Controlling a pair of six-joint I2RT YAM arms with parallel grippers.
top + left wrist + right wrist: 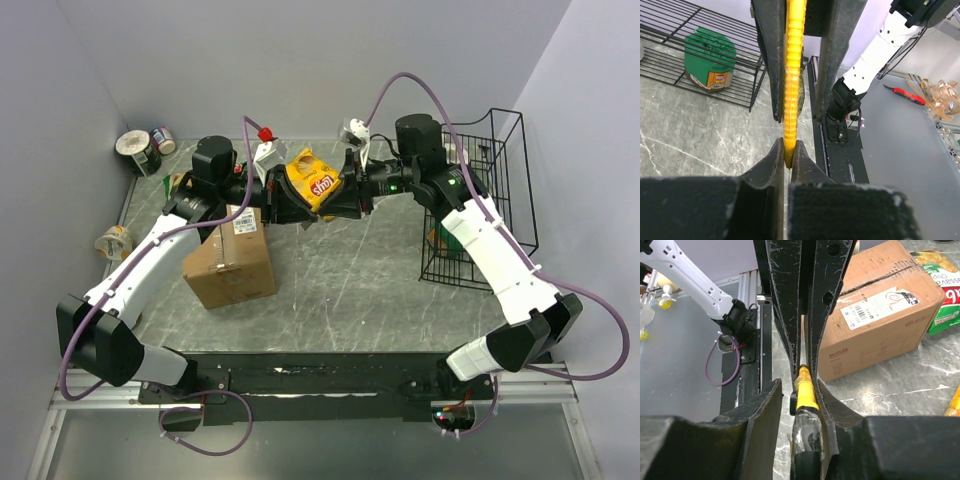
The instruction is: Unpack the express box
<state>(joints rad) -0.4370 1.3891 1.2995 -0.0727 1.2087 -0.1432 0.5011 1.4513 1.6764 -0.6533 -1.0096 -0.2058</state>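
**Left jaws pinched shut on one yellow bag, right jaws still closing**

From above, the left gripper (295, 205) and the right gripper (338, 198) meet over the far part of the table (340, 290). Only the left one grips the yellow chip bag (312, 182), which hangs between them in the air. The express box (232, 258) sits on the table under the left arm, flaps down and label up. A black wire basket (485, 200) stands at the right.

In the left wrist view, its own fingers (771, 162) nip the bag's edge, and the right gripper's fingers stand apart around it just above.

In the right wrist view, its fingers (767, 400) stand apart around the bag, and the box lies beyond, beside a green chip packet (940, 295)
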